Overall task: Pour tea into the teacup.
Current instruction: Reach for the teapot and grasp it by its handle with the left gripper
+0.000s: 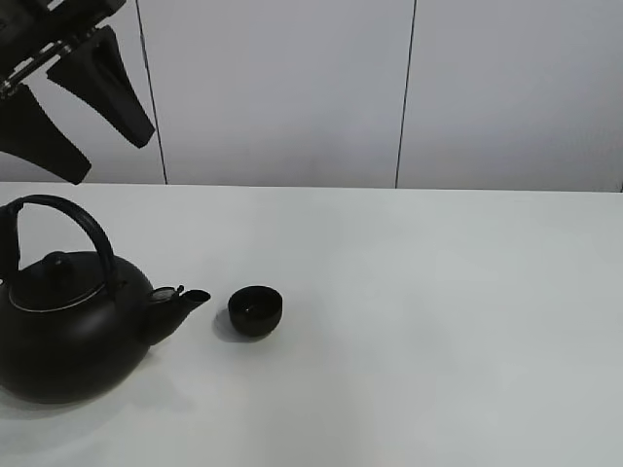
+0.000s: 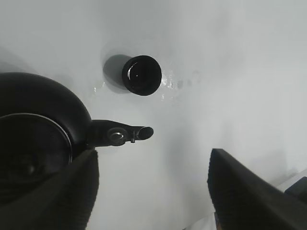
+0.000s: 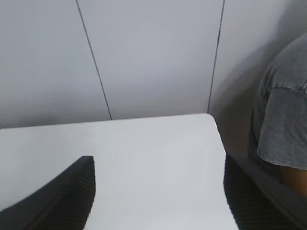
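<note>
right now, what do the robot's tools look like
Both the left tool and the right tool are matte black: two broad wedge-shaped fingers each, tapering toward the tips, with finely ribbed inner faces. No markings visible on them.

Black kettle (image 1: 68, 336) on the white table (image 1: 438, 321) — below the left gripper (image 1: 112, 158); a grey-shirted person (image 3: 283, 124) past the table's edge — beyond the right gripper (image 3: 158, 191).

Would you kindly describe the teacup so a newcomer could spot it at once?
Find the big black kettle at the left of the white table. Just past its spout tip, not touching, sits the teacup. It is small, round and handleless, unlike the arch-handled kettle.
</note>
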`<action>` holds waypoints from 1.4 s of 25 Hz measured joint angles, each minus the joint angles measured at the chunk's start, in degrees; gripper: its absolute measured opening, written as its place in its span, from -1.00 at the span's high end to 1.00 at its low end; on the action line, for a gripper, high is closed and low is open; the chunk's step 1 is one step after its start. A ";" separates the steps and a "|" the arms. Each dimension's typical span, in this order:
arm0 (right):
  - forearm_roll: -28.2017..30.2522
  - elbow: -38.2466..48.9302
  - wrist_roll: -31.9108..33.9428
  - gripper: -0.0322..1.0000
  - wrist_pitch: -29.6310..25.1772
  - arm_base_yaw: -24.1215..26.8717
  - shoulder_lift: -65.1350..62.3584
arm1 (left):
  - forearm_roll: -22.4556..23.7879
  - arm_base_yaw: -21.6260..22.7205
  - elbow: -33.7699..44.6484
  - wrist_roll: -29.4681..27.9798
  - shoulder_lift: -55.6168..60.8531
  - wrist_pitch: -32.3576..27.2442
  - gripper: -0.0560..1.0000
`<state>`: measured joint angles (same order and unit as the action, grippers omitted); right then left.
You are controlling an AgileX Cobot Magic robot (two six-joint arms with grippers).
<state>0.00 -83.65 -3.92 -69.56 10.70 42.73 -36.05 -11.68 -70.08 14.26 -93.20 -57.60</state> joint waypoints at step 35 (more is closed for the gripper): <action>-0.67 56.79 3.92 -0.06 6.89 -8.12 -43.80 | 0.00 0.00 0.00 0.00 0.00 1.96 -0.01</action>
<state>-0.67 -26.86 0.00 -62.67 2.58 -1.07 -36.05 -11.68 -70.08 14.26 -93.20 -55.64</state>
